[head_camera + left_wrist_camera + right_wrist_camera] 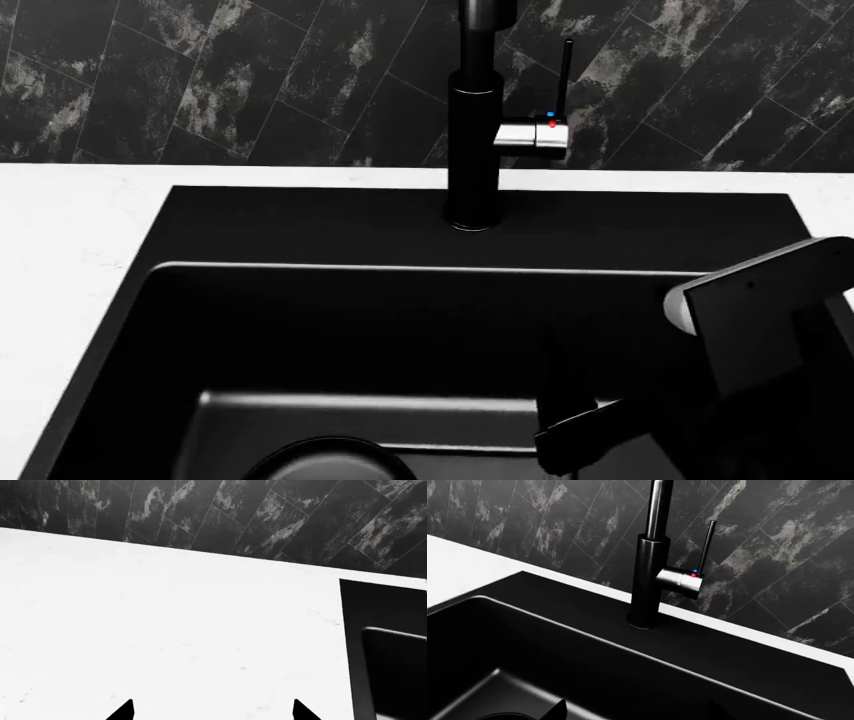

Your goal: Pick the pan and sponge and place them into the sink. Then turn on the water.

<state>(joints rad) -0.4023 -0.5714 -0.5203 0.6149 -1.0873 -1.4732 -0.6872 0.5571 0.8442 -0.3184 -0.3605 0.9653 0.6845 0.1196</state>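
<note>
Pan point(320, 458) already in sink point(400, 300); water step next: right end effector point(567, 450), grip state untellable, to reach far to faucet lever point(566, 75); left end effector point(213, 712) spread, empty over white desk point(167, 630).

One sink point(334, 230); one pan point(320, 458), only its rim in view; one tap point(474, 140) bearing one lever point(567, 75); one worktop point(167, 630); two fingertips point(123, 711) in the left wrist view; one arm point(761, 330).
</note>
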